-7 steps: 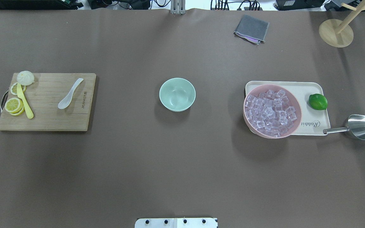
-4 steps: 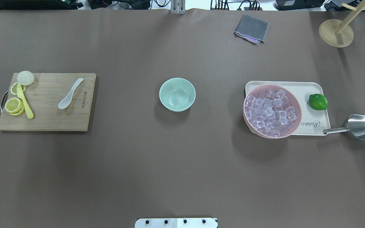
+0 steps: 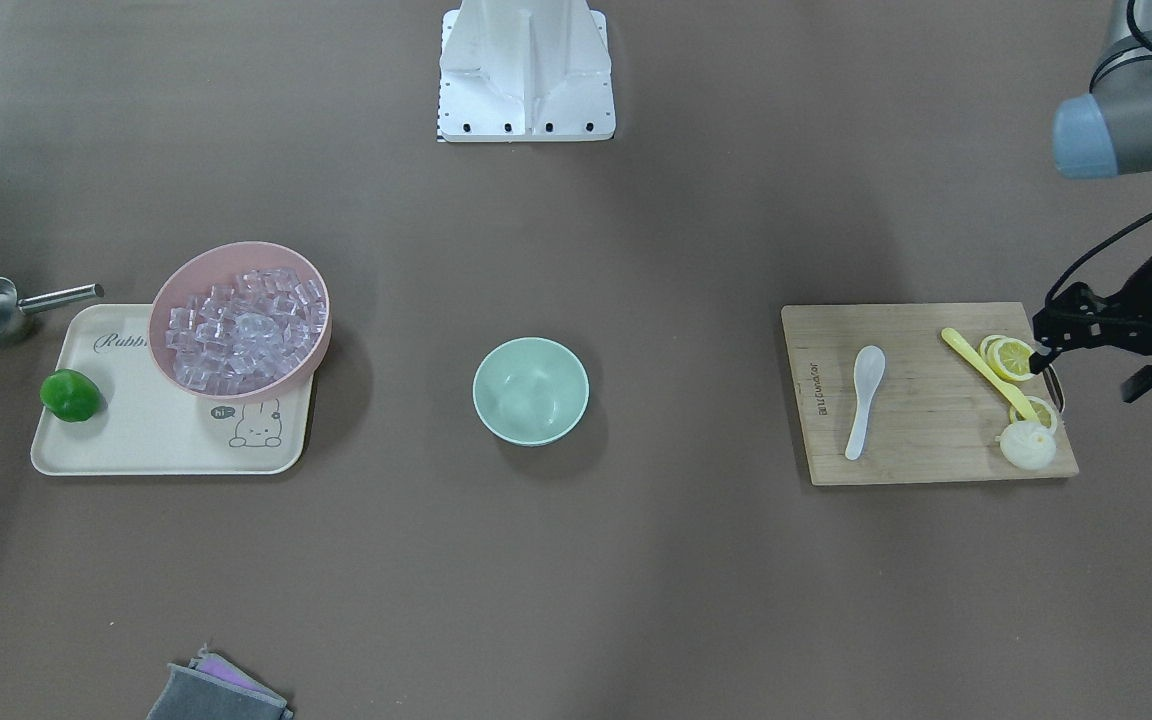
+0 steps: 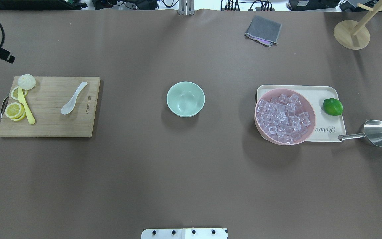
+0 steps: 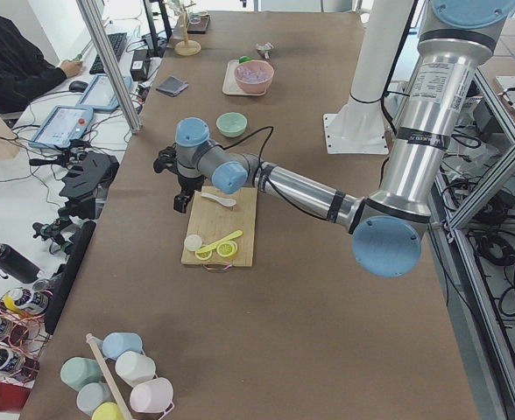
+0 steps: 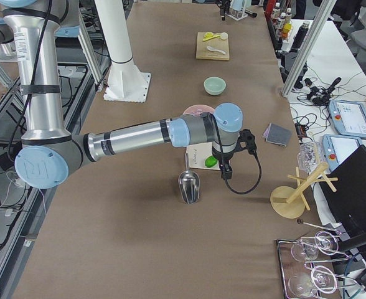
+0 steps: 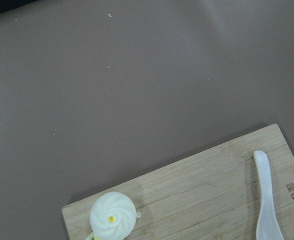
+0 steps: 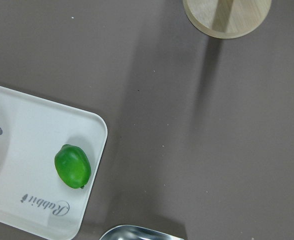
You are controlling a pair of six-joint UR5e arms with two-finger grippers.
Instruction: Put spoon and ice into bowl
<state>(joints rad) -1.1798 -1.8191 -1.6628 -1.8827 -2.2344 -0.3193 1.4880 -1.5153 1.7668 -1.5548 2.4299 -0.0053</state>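
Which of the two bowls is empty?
The smaller mint-green bowl, standing on its own, is empty. The larger pink bowl, resting on the tray, is filled with ice cubes.

The cream tray (image 8: 27, 165) bears the script word "Rabbit" along one edge, whole in the right wrist view; in the front-facing view the pink bowl (image 3: 168, 285) covers its end. A small speech bubble on the tray says "hi", beside a drawn rabbit. The wooden cutting board (image 3: 926, 440) carries a brand word along one short edge, too small to read surely
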